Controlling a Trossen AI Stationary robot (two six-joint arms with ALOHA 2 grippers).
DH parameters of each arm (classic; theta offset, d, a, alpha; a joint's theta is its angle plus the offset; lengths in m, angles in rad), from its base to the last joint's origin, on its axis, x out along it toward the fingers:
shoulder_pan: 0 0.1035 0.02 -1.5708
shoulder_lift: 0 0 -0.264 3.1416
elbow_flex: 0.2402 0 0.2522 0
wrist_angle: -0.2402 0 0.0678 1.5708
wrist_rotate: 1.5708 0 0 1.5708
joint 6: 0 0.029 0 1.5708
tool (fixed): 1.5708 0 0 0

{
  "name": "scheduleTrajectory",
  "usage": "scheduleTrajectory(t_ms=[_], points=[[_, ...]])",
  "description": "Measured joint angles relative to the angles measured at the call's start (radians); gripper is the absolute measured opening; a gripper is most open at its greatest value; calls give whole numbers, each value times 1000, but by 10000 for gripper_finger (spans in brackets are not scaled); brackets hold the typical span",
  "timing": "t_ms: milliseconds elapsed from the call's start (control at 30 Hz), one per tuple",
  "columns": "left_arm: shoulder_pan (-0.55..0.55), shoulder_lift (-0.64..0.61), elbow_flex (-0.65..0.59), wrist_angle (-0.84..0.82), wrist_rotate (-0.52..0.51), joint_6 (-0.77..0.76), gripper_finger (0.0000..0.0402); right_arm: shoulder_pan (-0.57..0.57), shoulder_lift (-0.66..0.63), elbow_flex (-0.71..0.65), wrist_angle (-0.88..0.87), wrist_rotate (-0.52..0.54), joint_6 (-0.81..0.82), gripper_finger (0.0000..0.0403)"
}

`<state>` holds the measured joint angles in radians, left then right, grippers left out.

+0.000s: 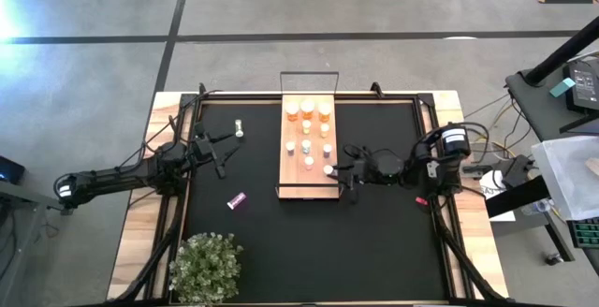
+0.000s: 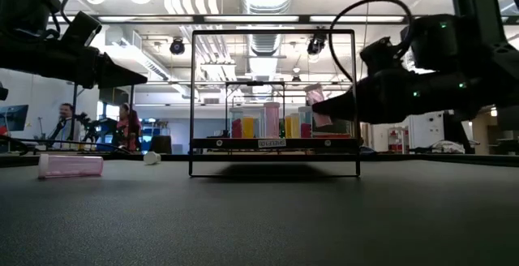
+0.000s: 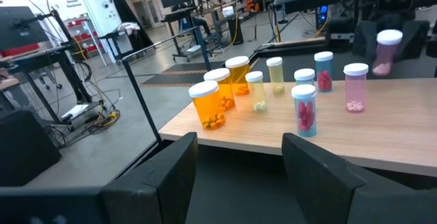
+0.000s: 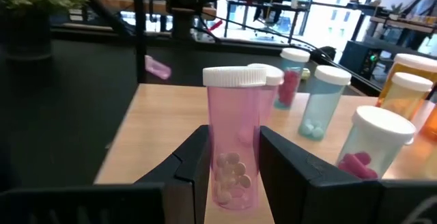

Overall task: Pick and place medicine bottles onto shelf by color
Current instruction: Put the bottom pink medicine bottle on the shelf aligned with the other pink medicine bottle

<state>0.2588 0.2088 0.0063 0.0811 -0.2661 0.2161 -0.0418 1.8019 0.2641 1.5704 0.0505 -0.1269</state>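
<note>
The light-wood shelf point(image 1: 309, 187) with its black wire frame stands in the middle of the mat. Several white-capped medicine bottles stand on it: amber ones point(image 1: 308, 110) at the far end, pale and pink ones point(image 3: 304, 110) nearer. My right gripper point(image 1: 337, 169) is over the shelf's near right part, shut on a pink bottle point(image 4: 232, 149). My left gripper point(image 1: 225, 154) is open and empty, left of the shelf, its fingers pointing at the shelf point(image 3: 382, 132). A pink bottle point(image 1: 236, 199) lies on its side on the mat. A pale bottle point(image 1: 241, 129) is on the mat at the far left. My right gripper pinches the pink bottle's lower side wall point(image 4: 235, 176) between its two fingers. The fingers come level from the table's right side. The bottle stands upright in the hold, its white cap point(image 2: 315, 90) higher than the caps of the standing bottles, over the shelf board.
A potted plant point(image 1: 206, 265) stands at the near left corner. A small red bit point(image 1: 420, 200) lies by the right arm's base. The shelf's wire frame point(image 2: 274, 31) rises high over the board. Bare mat lies near the front edge point(image 1: 318, 251). People show in the room behind.
</note>
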Motion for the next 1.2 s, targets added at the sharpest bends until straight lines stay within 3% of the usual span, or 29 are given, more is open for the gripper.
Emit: scheduleTrajectory(t_ms=[333,1200], points=[[0,0,0,0,0,0,199,-26,66,40,-1,-2,13,100],[0,0,0,0,0,0,199,-26,63,38,-39,2,60,104]])
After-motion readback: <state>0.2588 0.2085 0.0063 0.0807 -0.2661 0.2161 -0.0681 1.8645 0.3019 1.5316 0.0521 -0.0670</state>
